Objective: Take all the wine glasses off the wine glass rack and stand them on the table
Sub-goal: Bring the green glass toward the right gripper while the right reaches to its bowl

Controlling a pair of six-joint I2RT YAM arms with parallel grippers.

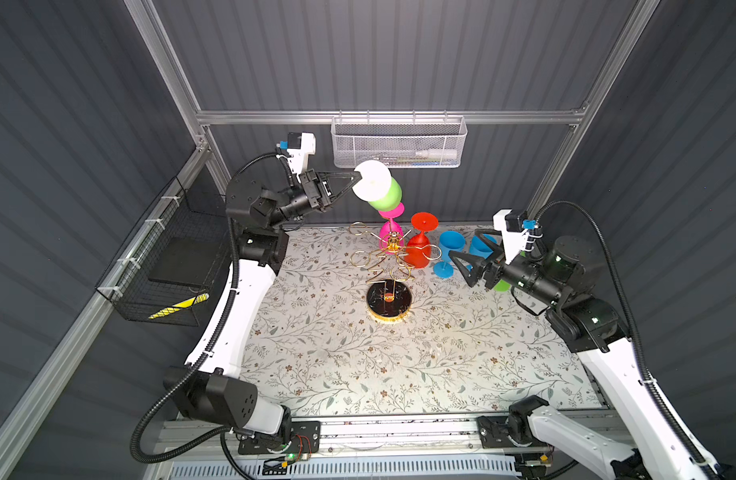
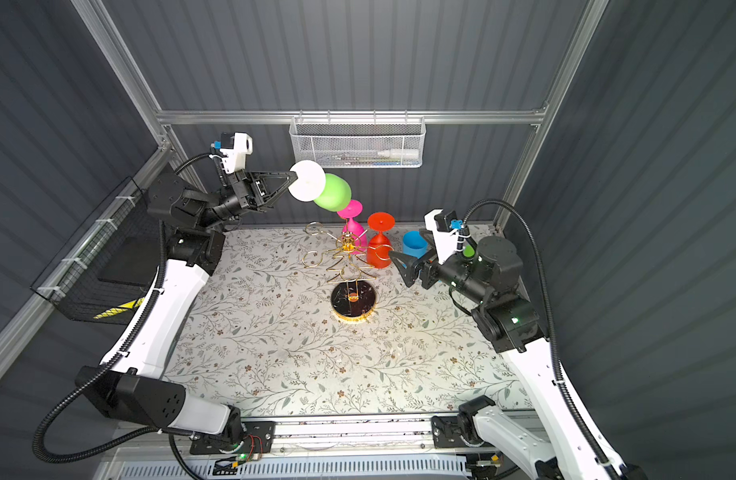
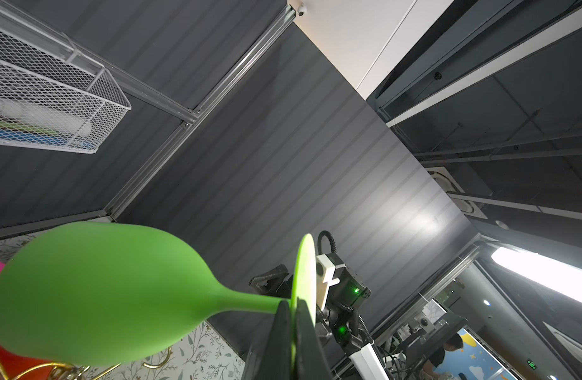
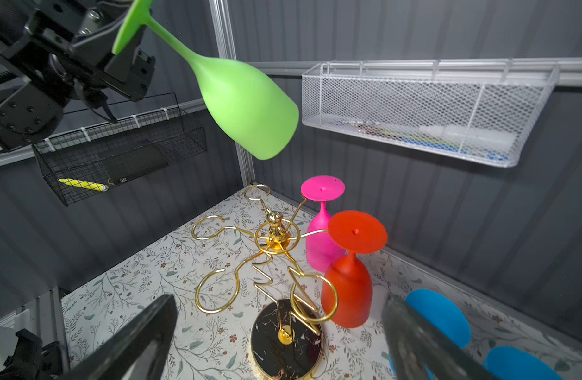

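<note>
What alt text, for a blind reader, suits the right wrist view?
The left gripper holds a green wine glass by its foot, tilted, clear of the wine glass rack, where a pink glass and a red glass hang inverted.

green wine glass [image 4: 246,105]: smooth, matt, looks like plastic, no shine on the bowl. pink glass [image 4: 320,243], red glass [image 4: 348,286], blue glasses [image 4: 437,316]: same soft matt finish. wine glass rack [image 4: 277,235] is polished gold metal wire, catching the light, and its round base [image 4: 269,345] is glossy black, marbled, gold-rimmed. table cover [image 1: 358,365] looks flat and matt, with a floral print. white mesh basket [image 1: 399,145] reads as painted metal. left gripper [image 3: 293,304] fingers: matt black plastic.
</note>
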